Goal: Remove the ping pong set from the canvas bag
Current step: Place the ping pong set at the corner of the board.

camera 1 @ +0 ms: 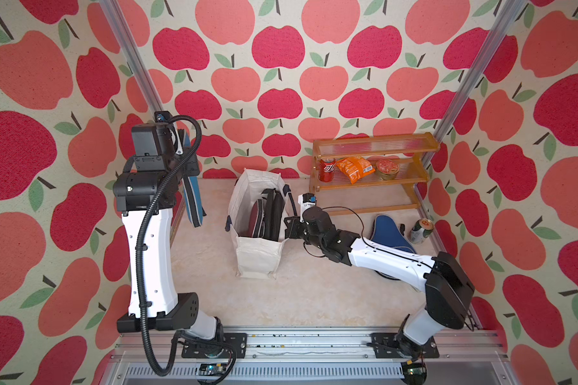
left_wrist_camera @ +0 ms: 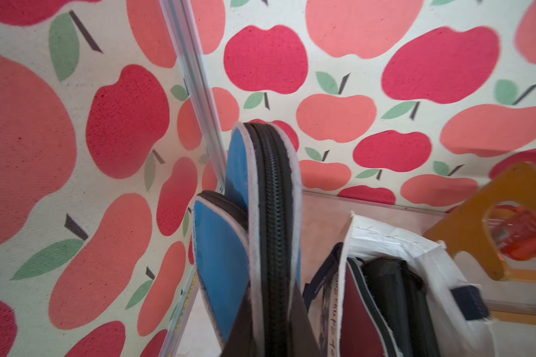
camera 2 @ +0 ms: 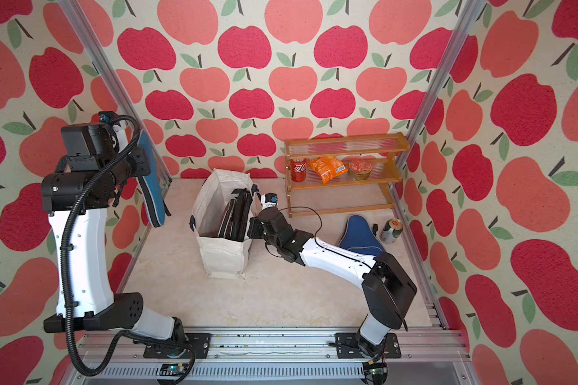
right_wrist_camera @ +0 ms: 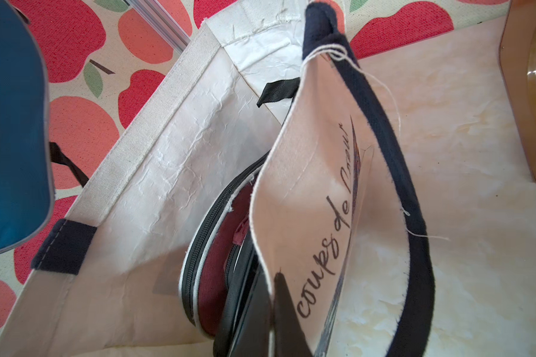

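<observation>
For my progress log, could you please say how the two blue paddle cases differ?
The held blue case is gripped on edge in the air by the left gripper; the lying blue case rests flat on the table by the green can. The held one looks lighter blue, the lying one darker. Both are outside the canvas bag.

Black handwritten script stood on a side panel of the canvas bag (right_wrist_camera: 322, 201) in the right wrist view. It read "coups de", followed by a third word too distorted to read. White characters on the red can (camera 1: 327, 169) and print on the orange packet (camera 1: 352, 168) were illegible.
</observation>
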{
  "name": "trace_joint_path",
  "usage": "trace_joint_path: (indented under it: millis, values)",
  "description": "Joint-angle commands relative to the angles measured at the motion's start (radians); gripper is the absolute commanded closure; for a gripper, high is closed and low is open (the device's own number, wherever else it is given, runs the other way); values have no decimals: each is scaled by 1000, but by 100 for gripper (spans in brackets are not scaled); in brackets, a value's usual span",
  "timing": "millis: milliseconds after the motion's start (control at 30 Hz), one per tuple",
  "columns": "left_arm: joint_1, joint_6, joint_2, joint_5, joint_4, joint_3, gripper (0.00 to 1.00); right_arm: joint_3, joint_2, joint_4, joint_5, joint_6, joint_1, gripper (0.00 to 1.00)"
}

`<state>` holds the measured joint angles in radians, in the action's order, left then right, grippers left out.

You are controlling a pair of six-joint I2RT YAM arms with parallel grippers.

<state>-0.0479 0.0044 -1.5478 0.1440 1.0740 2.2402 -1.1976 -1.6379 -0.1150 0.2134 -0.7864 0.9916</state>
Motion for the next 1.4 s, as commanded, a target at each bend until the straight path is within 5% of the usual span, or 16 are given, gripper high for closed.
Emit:
trace_joint_path:
  millis: [0, 533, 833, 1033, 1367]
  values:
    - [-24, 42, -79, 115, -137, -55, 100, 31, 23, 50, 0, 30, -4, 100]
    - [46, 229, -611, 420, -328, 43, 100, 11, 40, 117, -54, 95, -8, 100]
    - [61, 294, -851, 431, -368, 227, 100, 23, 67, 169, -62, 125, -45, 100]
    - [63, 406, -935, 429, -465, 217, 100, 43, 89, 164, -66, 146, -52, 100]
    - [74, 371, -1002, 380, -460, 209, 100, 12, 82, 180, -46, 160, -57, 100]
